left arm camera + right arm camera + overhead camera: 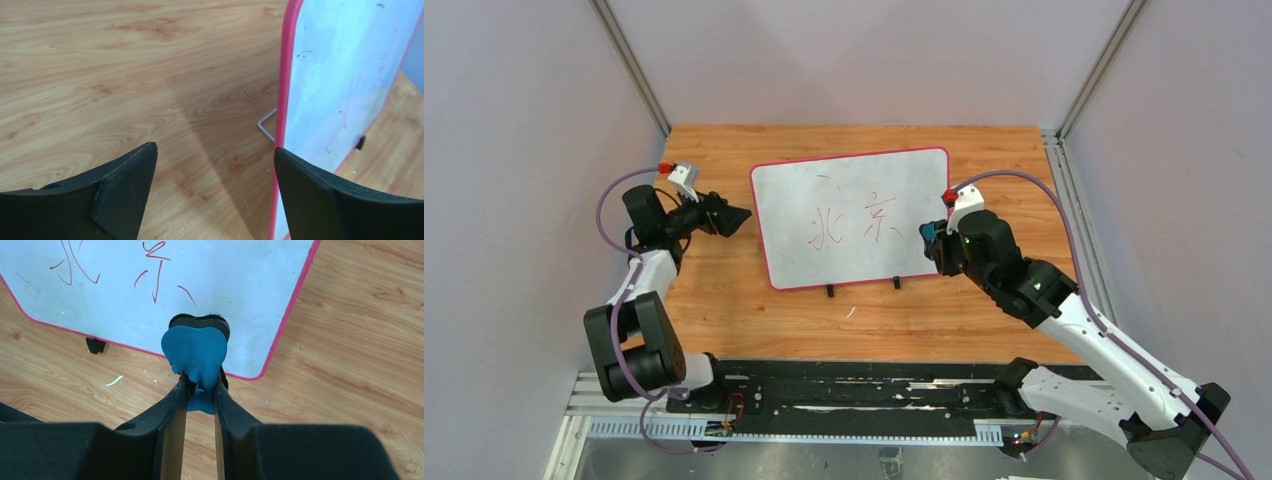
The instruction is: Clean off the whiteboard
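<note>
The whiteboard [854, 215] stands tilted on the wooden table, grey-white with a pink-red rim, two black feet on its near edge and red handwriting in the middle. My right gripper [931, 240] is shut on a blue eraser [196, 356] with a black underside, at the board's right near corner [260, 330]. The red marks [155, 270] lie beyond the eraser. My left gripper [742, 216] is open and empty, just left of the board's left edge [282, 95], its right finger [325, 195] close to the rim.
The wooden table [724, 300] has small white scraps near the board's front edge [114, 381]. A wire stand [267, 125] shows under the board's left edge. Grey walls and metal posts enclose the table.
</note>
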You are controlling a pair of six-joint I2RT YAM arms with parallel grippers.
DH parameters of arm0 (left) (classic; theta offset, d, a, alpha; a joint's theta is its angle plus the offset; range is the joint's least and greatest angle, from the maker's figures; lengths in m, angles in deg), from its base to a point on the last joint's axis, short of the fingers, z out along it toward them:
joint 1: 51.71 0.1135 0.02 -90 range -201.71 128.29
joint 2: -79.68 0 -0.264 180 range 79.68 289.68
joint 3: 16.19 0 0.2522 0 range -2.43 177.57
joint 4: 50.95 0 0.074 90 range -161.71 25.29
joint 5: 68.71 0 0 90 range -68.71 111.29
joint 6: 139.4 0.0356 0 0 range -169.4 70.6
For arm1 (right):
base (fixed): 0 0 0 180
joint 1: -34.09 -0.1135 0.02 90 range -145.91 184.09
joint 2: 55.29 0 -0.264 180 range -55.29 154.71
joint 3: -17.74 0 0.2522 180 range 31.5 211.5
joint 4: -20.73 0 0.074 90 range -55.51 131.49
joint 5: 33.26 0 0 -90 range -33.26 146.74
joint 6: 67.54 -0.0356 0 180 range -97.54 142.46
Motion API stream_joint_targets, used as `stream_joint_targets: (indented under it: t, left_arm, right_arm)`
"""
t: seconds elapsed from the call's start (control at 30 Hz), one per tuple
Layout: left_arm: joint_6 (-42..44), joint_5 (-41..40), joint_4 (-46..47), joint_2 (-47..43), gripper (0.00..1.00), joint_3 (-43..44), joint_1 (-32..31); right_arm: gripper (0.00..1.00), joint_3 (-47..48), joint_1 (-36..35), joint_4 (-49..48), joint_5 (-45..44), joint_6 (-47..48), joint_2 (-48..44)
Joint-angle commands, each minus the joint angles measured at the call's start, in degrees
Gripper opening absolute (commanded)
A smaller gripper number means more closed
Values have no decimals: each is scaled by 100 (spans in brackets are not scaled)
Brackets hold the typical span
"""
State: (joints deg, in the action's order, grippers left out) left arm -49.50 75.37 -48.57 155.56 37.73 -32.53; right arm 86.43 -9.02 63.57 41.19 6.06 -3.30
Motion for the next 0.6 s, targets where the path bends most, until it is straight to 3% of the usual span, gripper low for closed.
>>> stream_joint_targets:
  t: [0.0, 0.57]
  left_arm:
    - [-103, 1093, 15, 328, 90, 287, 49]
    - [108, 2204, 21, 808, 82, 549, 43]
  right_arm:
    - [1, 96, -88, 56, -108, 72, 37]
    - [1, 86, -92, 15, -151, 58, 133]
